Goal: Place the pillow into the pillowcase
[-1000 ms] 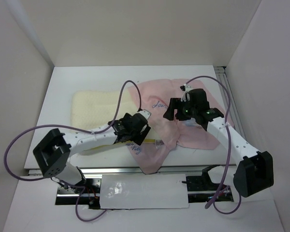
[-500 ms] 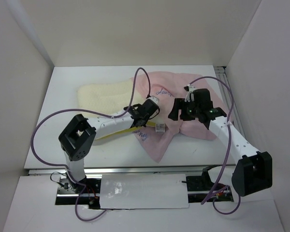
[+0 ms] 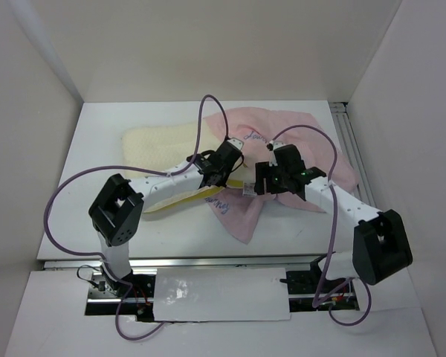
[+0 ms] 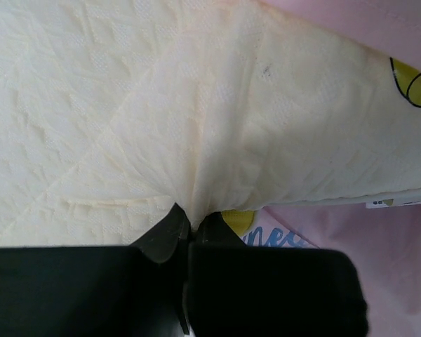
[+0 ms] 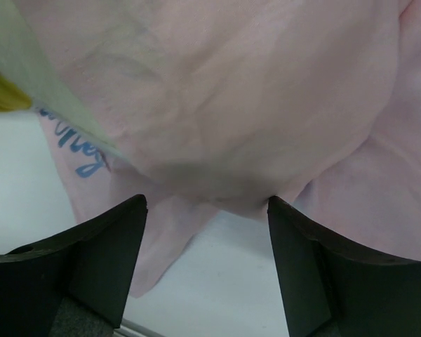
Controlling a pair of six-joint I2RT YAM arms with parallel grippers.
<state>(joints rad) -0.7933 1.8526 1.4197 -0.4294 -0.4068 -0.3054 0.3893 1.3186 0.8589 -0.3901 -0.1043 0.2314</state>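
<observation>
The cream-yellow pillow (image 3: 154, 144) lies left of centre, its near corner pulled up to the right. My left gripper (image 3: 218, 172) is shut on a pinch of the pillow (image 4: 161, 105), the cloth bunched between its black fingertips (image 4: 170, 226). The pink pillowcase (image 3: 301, 134) is spread at the right, and one flap (image 3: 241, 216) reaches toward the near edge. My right gripper (image 3: 268, 183) hovers open at that crumpled edge. In the right wrist view the pillowcase (image 5: 252, 91) hangs just beyond the spread fingers (image 5: 119, 239), with white table between them. A small white tag (image 3: 247, 190) shows between the grippers.
White walls close in the table (image 3: 93, 130) on the left, back and right. A metal rail (image 3: 347, 141) runs along its right side. Purple cables (image 3: 208, 119) loop above both arms. A white plate (image 3: 223, 294) covers the front ledge between the arm bases.
My left gripper shut on the pillow corner and carried it up and right toward the pillowcase. My right gripper came down, its jaws narrowing slightly.
</observation>
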